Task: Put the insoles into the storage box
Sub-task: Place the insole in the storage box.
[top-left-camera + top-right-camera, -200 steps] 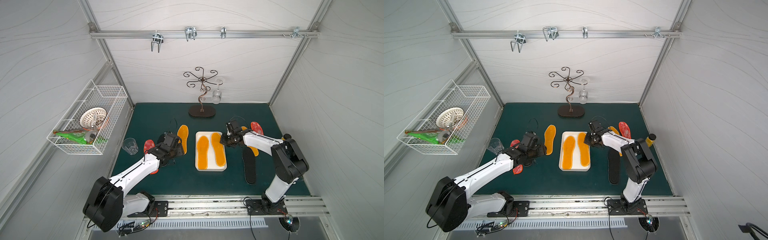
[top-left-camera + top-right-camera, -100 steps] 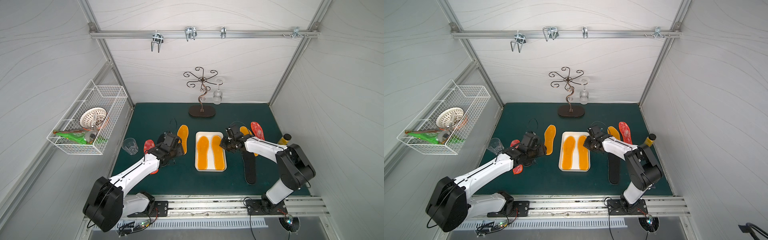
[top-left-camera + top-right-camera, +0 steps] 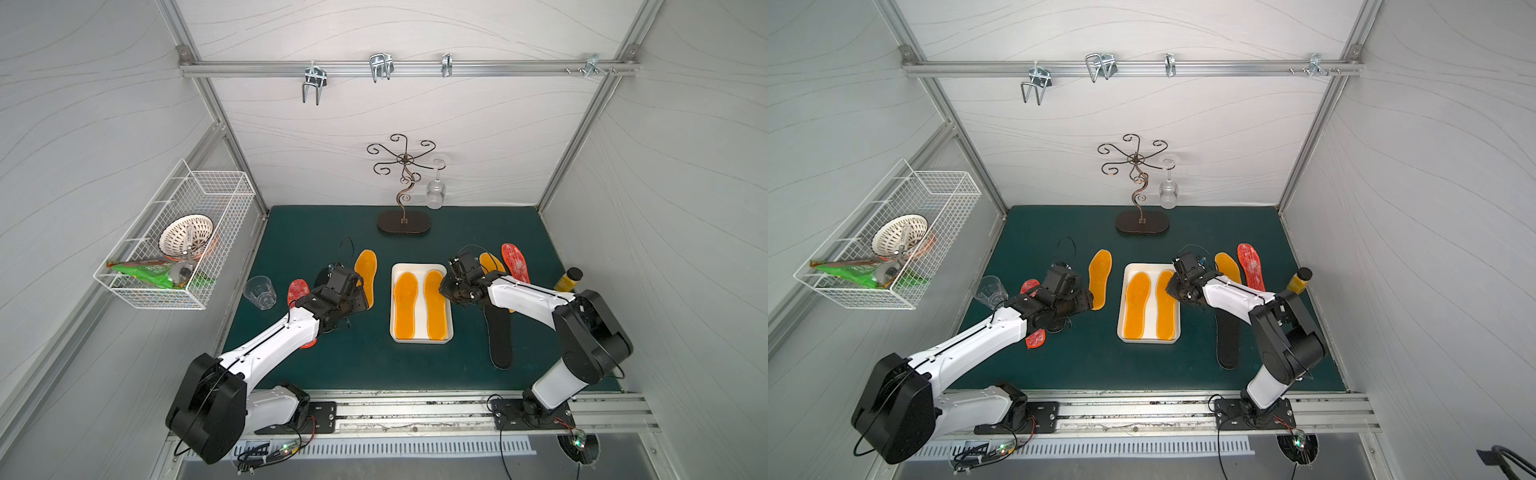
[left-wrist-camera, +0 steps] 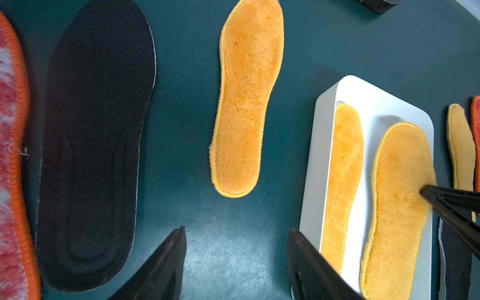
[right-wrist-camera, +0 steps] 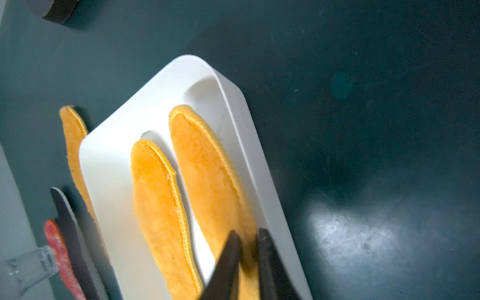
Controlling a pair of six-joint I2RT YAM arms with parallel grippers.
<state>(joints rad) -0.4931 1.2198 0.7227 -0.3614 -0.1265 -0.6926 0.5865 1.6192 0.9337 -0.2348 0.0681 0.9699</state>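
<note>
Lying in storage box (image 3: 420, 268) — two insoles (image 3: 404, 305).

Left arm (image 3: 274, 336) covers most of the red insole (image 3: 298, 289), nine o'clock of the box (image 3: 419, 340); right arm (image 3: 523, 295) hides the black insole (image 3: 500, 332) at its far end, three o'clock; right tool (image 5: 247, 231) grip too dim to call.

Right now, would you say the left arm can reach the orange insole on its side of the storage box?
Probably yes: its open jaws hover just short of the orange insole, with only bare mat between.
</note>
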